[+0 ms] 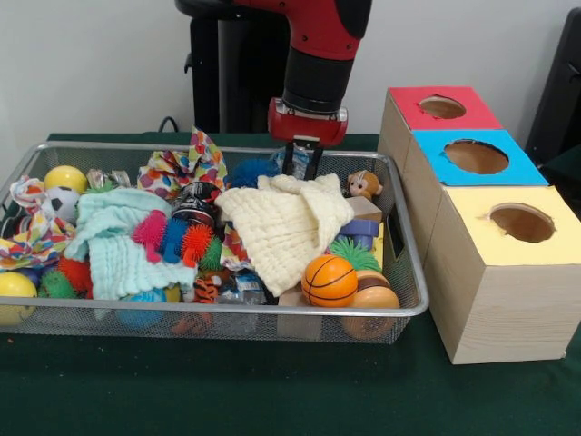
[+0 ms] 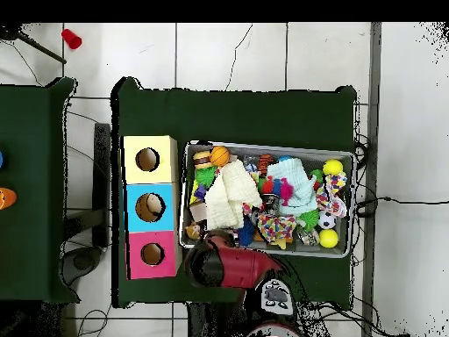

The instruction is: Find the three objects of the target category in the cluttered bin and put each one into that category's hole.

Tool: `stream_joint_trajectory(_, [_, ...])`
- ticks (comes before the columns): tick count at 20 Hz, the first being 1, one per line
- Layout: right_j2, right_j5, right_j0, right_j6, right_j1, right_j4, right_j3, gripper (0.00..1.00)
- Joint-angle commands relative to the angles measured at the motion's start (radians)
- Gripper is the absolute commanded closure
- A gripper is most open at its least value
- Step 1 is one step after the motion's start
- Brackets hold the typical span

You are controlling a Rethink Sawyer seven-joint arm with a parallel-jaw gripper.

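Spanning the green cloth-covered counter (image 1: 272, 400): silver wire-mesh bin (image 1: 408, 304) of clutter, beside three wooden boxes with round holes, topped yellow (image 1: 472, 218), blue (image 1: 517, 168) and red (image 1: 408, 109). Hanging at bin's far rim, claw (image 1: 304, 162) above cream knitted cloth (image 1: 281, 222); partly open. Near front wall, small orange basketball (image 1: 329, 280).

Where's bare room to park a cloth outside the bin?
Bare green table runs along the camera side of the bin in the front view, and a strip beyond it overhead. The bin is packed, and the boxes sit close beside it.
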Motion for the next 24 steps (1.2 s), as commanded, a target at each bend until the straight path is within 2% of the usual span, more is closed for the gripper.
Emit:
stream_joint_trajectory(1, [0.071, 0.193, 0.055, 0.188, -0.007, 0.051, 0.083, 1.00])
stream_joint_trajectory(7, [0.060, 0.249, 0.079, 0.190, -0.097, 0.083, 0.072, 1.00])
stream_joint_trajectory(10, [0.007, 0.317, 0.130, 0.202, -0.166, 0.102, 0.063, 1.00])
stream_joint_trajectory(16, [-0.123, 0.433, 0.231, 0.231, -0.220, 0.129, -0.013, 1.00])
stream_joint_trajectory(19, [-0.107, 0.435, 0.232, 0.249, -0.253, 0.156, -0.016, 1.00])
stream_joint_trajectory(24, [-0.127, 0.529, 0.266, 0.257, -0.270, 0.178, -0.074, 1.00])
